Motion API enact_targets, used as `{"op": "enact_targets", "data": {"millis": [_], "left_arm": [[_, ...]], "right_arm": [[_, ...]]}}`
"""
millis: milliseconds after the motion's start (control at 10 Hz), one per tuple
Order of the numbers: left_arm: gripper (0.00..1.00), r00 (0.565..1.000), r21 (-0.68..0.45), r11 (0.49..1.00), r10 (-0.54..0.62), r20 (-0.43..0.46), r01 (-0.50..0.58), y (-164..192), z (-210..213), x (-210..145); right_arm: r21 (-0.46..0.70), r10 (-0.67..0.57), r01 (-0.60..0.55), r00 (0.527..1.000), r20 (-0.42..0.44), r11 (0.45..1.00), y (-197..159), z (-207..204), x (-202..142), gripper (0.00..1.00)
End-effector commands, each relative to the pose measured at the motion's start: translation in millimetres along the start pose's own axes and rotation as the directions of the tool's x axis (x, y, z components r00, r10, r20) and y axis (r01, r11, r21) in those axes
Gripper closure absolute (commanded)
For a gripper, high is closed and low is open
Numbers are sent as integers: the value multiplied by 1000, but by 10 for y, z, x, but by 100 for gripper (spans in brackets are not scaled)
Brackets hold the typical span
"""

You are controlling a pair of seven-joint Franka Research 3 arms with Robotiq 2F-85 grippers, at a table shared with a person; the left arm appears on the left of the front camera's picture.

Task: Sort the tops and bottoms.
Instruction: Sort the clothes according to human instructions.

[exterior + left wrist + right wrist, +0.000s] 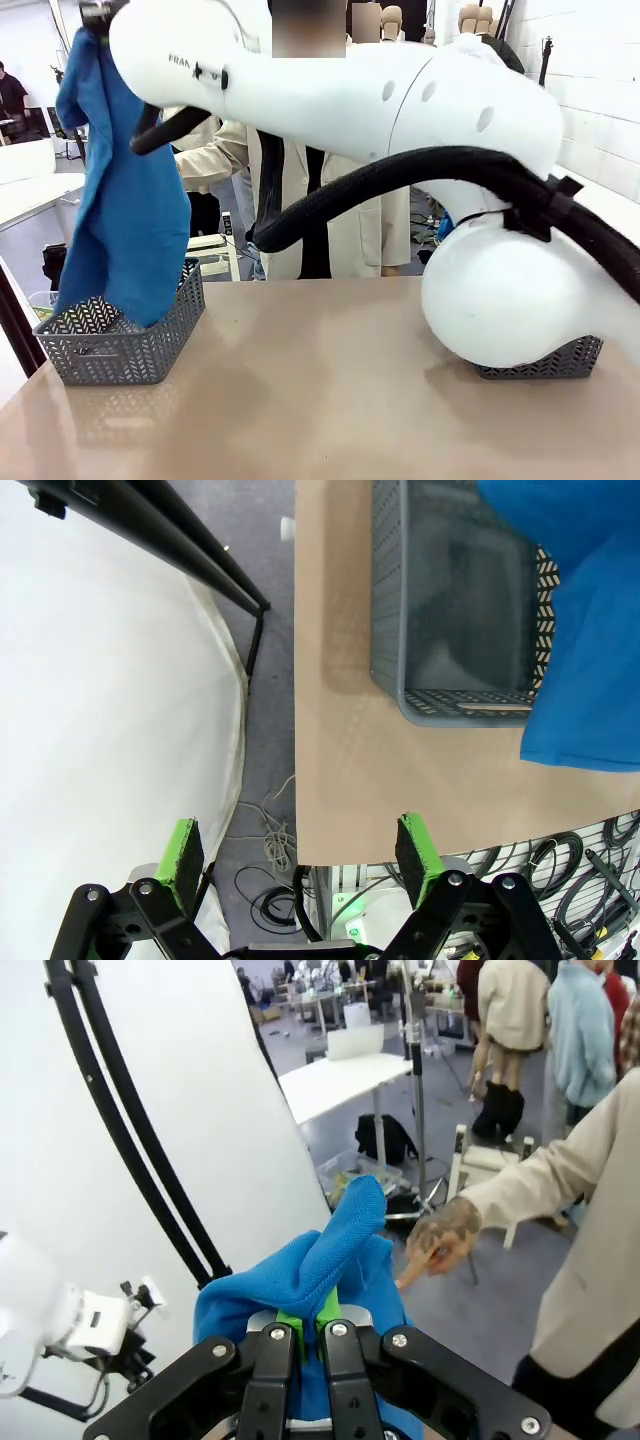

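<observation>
Across the front view, you see the right arm (pixel 400 110) reaching from the right side over to the upper left, and it hides most of the person (pixel 300 200) in the beige coat behind it. Its gripper sits at the top left corner, cut off by the frame edge, so you cannot read its jaws from here. One bright blue top (pixel 125 210) hangs from that corner, its lower end draped down into the left grey mesh basket (pixel 120 345) at the table's left edge. A second grey basket (pixel 545 362) shows at the right, mostly covered by the arm's white base. That makes two baskets and one garment on your count; whatever lies inside the right basket is hidden.

From the left wrist view, you look down past the left gripper (pixel 300 865), its two green pads (pixel 181 850) standing wide apart with nothing between them, over the table's edge (pixel 340 780). One basket (pixel 450 610) lies ahead with the blue top (pixel 590 630) falling across its right side; the cloth runs off the frame.

From the right wrist view, the right gripper (pixel 307 1325) is pinched shut on a fold of the blue top (pixel 320 1260), only a sliver of green pad showing. One hand of the person (pixel 440 1240) points beside the cloth
</observation>
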State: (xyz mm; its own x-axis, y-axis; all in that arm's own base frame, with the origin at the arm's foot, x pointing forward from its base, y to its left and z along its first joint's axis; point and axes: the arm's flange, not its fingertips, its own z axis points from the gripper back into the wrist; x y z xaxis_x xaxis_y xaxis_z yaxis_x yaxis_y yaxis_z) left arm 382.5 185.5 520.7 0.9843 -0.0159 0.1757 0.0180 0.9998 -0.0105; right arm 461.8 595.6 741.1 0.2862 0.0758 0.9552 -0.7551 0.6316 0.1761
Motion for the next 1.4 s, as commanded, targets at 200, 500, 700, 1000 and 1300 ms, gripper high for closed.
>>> {"op": "enact_targets", "data": {"millis": [200, 500, 700, 1000, 1300], "left_arm": [[0, 1000, 5, 1000, -3, -8, 3, 27, 10, -4], [0, 1000, 5, 1000, -3, -8, 3, 27, 10, -4], [0, 1000, 5, 1000, -3, -8, 3, 27, 10, -4], [0, 1000, 5, 1000, -3, -8, 3, 27, 10, -4], [0, 1000, 5, 1000, -3, -8, 3, 27, 10, -4]], "right_arm": [[8, -33, 34, 999, -38, 999, -87, -167, -182, 100], [8, -33, 34, 999, -38, 999, -87, -167, -182, 100], [8, -33, 34, 999, -38, 999, -87, -167, -182, 100], [64, -57, 63, 995, -87, 996, -300, -587, -97, 100], [212, -31, 94, 958, -284, 973, -735, -1924, -91, 100]]}}
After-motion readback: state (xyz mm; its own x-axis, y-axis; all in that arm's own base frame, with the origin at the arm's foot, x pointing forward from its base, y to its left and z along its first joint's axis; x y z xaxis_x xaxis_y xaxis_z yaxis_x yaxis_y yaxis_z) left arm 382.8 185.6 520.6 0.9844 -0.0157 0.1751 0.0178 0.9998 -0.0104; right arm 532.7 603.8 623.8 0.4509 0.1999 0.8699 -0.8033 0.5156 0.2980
